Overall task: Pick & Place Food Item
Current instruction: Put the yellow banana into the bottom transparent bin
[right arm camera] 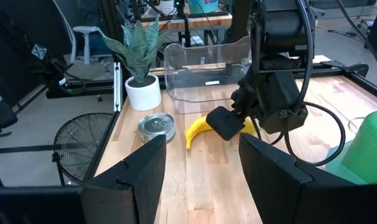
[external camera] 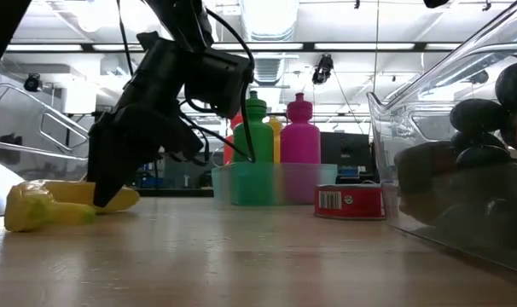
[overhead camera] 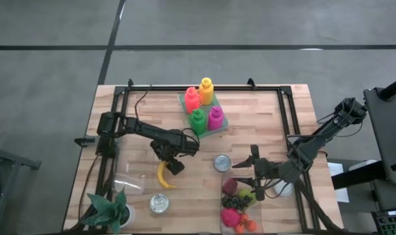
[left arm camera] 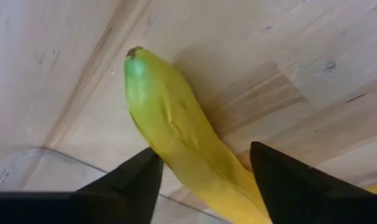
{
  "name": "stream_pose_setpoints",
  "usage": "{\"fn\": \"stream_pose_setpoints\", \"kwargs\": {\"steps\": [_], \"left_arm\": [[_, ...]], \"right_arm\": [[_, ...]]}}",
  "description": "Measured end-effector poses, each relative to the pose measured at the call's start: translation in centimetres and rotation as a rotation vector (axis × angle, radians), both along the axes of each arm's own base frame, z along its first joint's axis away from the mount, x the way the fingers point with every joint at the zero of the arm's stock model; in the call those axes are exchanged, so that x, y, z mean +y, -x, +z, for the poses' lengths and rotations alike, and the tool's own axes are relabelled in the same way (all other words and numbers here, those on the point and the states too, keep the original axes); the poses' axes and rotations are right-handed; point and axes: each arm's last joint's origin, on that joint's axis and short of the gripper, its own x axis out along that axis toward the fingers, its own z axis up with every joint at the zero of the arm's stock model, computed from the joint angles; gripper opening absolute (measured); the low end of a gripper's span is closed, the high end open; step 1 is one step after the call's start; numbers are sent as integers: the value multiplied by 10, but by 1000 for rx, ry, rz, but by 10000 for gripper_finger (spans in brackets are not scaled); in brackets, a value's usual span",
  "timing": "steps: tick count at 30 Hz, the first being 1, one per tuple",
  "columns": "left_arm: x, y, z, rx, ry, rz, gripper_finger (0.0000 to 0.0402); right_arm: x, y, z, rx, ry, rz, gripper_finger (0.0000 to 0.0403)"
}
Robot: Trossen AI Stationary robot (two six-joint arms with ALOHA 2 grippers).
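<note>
A yellow banana [left arm camera: 176, 130] with a green tip lies flat on the wooden table [overhead camera: 263, 130], left of centre, beside a clear container [overhead camera: 129, 176]. My left gripper [overhead camera: 172, 162] points steeply down over it. It is open, with one finger on each side of the banana's middle [left arm camera: 204, 149] and the tips down near the table [external camera: 105, 200]. My right gripper [overhead camera: 253, 171] waits open and raised at the right, with nothing between its fingers [right arm camera: 201, 180]. My left gripper stands astride the banana's middle [left arm camera: 195, 162], coming from above with its fingers across the fruit. One finger [left arm camera: 135, 177] meets the banana's edge in the picture, and a thin shadow shows beside the other. Whether they touch, I cannot tell. The banana lies on the table.
A tray with several coloured bottles [overhead camera: 204, 108] stands at the far middle. There is a can [overhead camera: 222, 162] at the centre and another [overhead camera: 160, 203] near the front. A potted plant [overhead camera: 113, 209] is at the front left. A clear bin of fruit [overhead camera: 237, 209] sits at the front right.
</note>
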Motion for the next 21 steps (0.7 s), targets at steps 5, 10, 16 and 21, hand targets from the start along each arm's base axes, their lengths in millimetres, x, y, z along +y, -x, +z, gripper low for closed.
{"fn": "stream_pose_setpoints", "kwargs": {"steps": [5, 10, 16, 21], "left_arm": [[0, 0, 0, -3, 0, 0, 167], [0, 0, 0, -3, 0, 0, 94], [0, 0, 0, -4, 1, 0, 72], [0, -1, 0, -4, 1, 0, 69]], "right_arm": [[0, 0, 0, 0, 0, 0, 199], [0, 0, 0, 0, 0, 0, 199], [0, 0, 0, 0, 0, -1, 199], [0, 0, 0, 0, 0, -1, 199]]}}
